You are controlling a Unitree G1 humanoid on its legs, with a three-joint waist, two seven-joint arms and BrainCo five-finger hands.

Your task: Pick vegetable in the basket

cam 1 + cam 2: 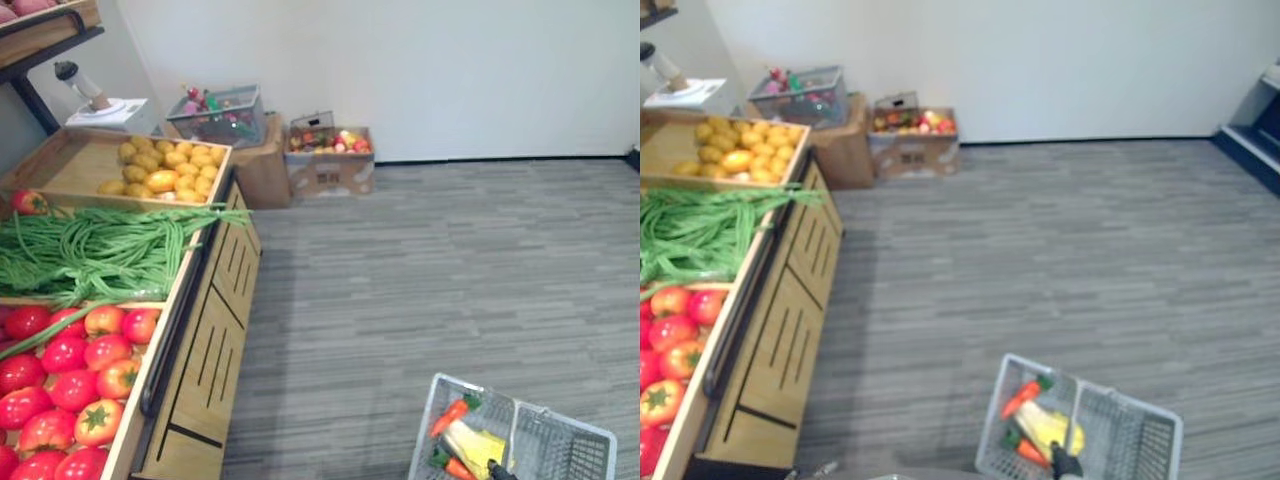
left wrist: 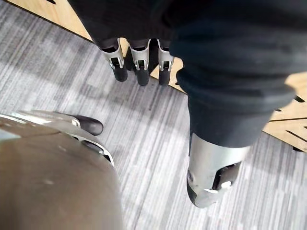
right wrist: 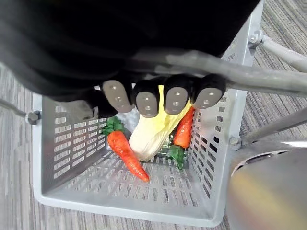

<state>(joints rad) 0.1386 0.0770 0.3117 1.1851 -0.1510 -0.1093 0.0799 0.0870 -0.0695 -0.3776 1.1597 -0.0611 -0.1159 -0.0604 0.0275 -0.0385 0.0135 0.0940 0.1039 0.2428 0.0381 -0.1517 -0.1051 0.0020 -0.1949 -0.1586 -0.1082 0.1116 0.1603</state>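
Note:
A grey plastic basket (image 3: pixel 72 143) hangs over the grey floor at my lower right. It holds two orange carrots (image 3: pixel 127 153) (image 3: pixel 183 132) and a pale yellow cabbage (image 3: pixel 151 134). My right hand (image 3: pixel 163 98) has its fingers curled round the basket's metal handle (image 3: pixel 249 76). The eye views show the same basket (image 1: pixel 570 450) with the hand's dark wrist (image 1: pixel 1065 462) over it. My left hand (image 2: pixel 140 67) hangs beside the wooden stand (image 2: pixel 288 124), fingers straight and holding nothing.
The wooden produce stand (image 1: pixel 200 360) on the left carries red tomatoes (image 1: pixel 70 370), green beans (image 1: pixel 100 250) and yellow potatoes (image 1: pixel 170 165). Cardboard boxes of produce (image 1: pixel 328 160) and a grey crate (image 1: pixel 220 115) stand by the back wall. Open grey floor (image 1: pixel 450 270) lies to the right.

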